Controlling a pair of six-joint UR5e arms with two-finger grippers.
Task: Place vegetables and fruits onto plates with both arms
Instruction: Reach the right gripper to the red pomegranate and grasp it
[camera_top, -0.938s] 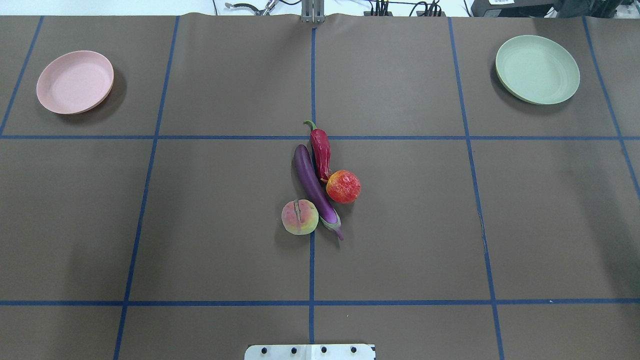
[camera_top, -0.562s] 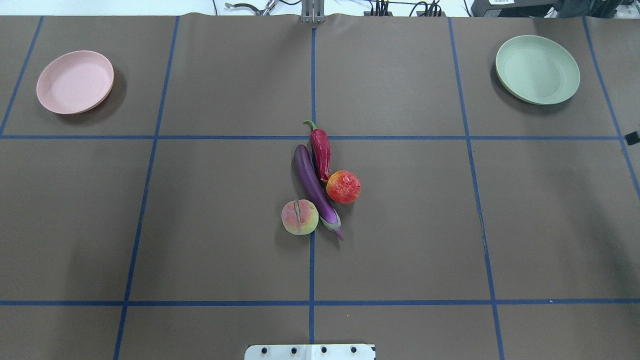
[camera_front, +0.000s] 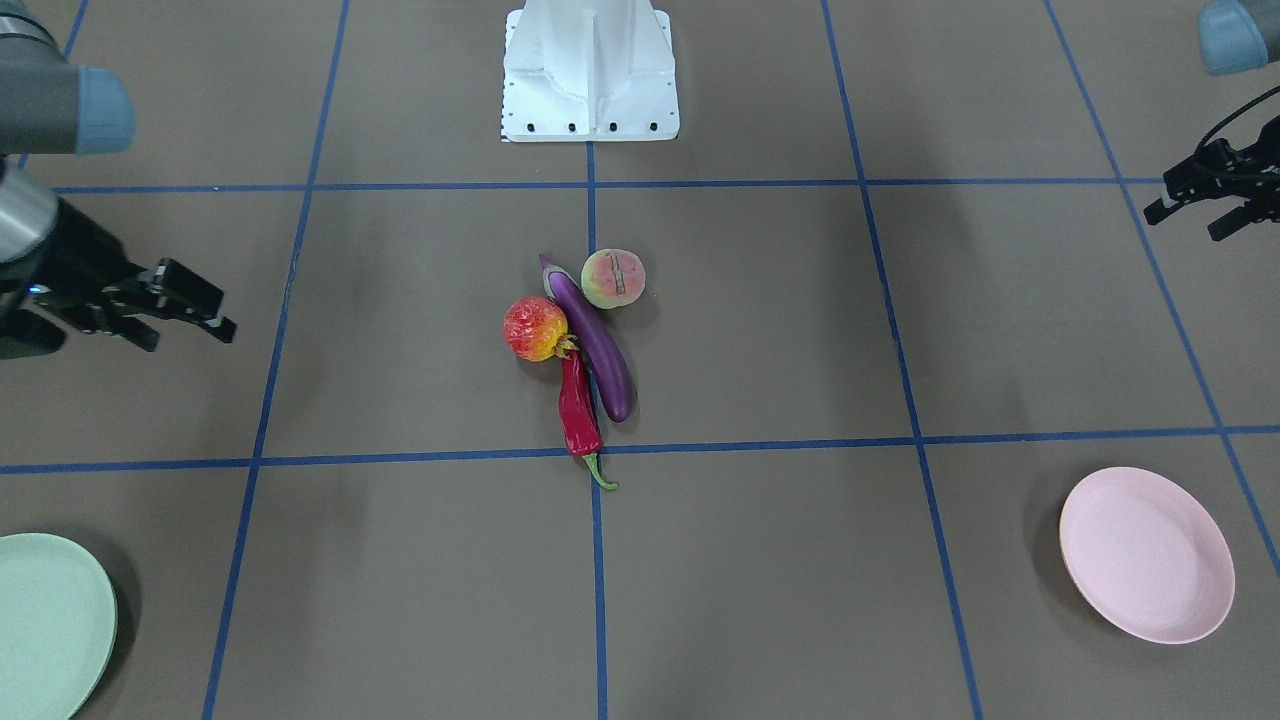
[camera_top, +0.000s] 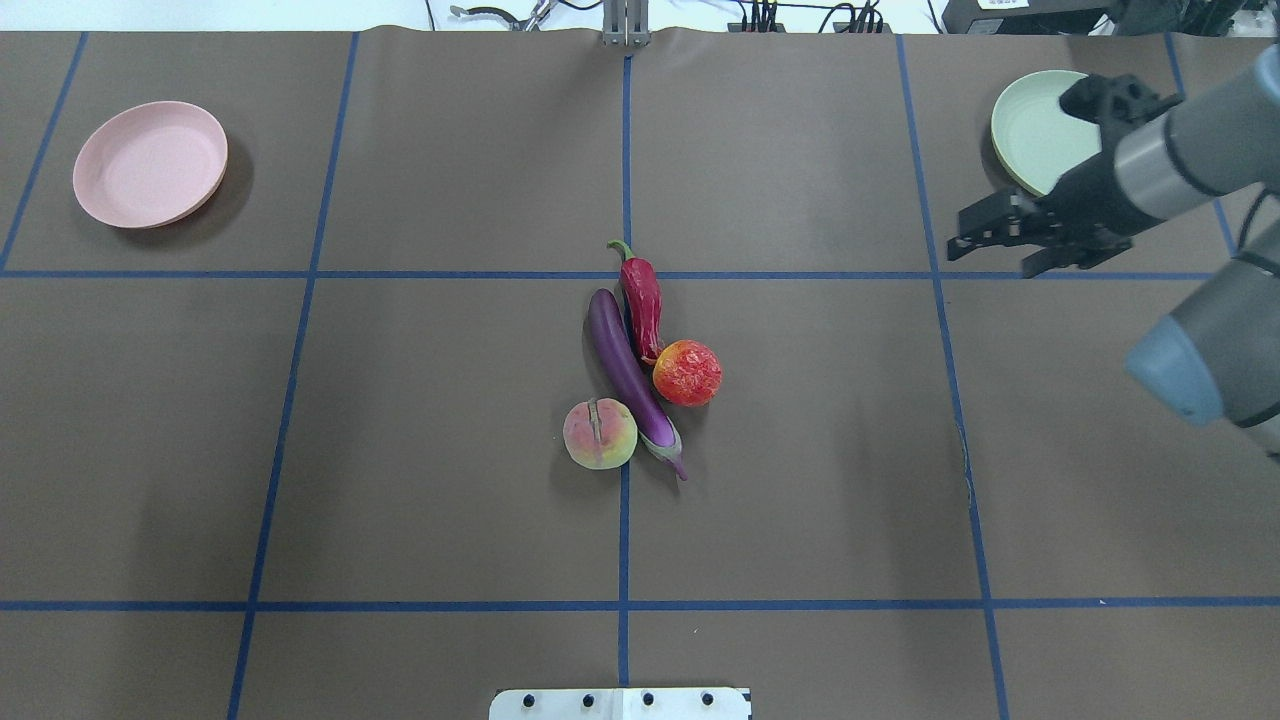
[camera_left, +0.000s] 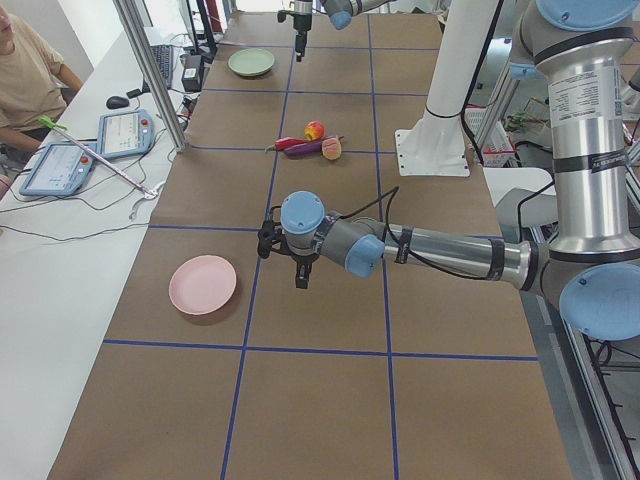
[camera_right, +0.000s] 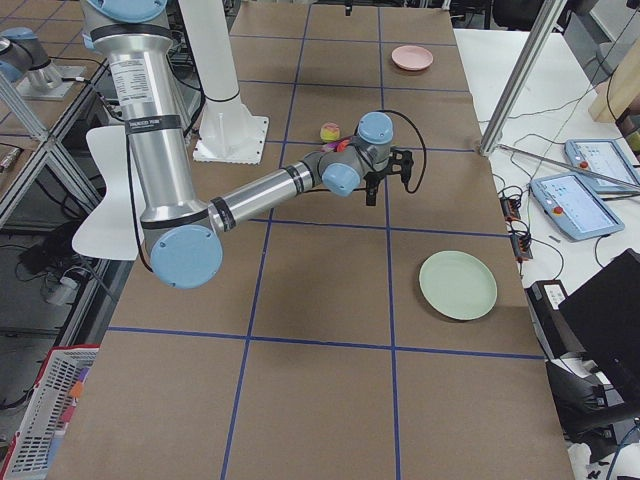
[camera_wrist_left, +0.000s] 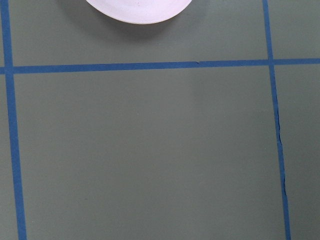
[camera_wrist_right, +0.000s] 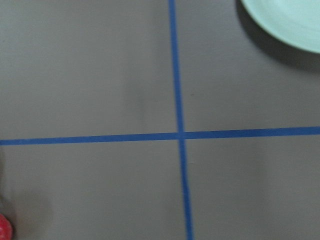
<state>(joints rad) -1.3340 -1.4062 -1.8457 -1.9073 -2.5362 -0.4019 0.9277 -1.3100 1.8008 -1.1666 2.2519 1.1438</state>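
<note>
Four pieces of produce await transfer; both plates are bare.

1. Far left: the pink plate sits on the brown table. The left claw hangs above the table near it, fingers spread, holding nothing.
2. Centre: the produce lies in one tight cluster on the middle tape line, well apart from both plates.
   - Peach: leftmost, touching the eggplant's cap end. Round, so likely to roll. Grip across its widest part.
   - Eggplant: long, glossy and probably slippery. It lies diagonally, with the peach on one side and the chili and bumpy fruit on the other. Grip across the mid-body, not the tapered cap.
   - Chili: thin and wrinkled, lying alongside the eggplant's upper half. Grip the red body; the curved stem looks too slender to hold.
   - Bumpy fruit: rightmost, against the chili's tip. Its textured skin should hold well.
   - All four appear light. Finger clearance inside the cluster is small, so the outer pieces look easiest to take first.
3. Right: the right claw hovers over the table, fingers spread and empty, just in front of the green plate.
</note>
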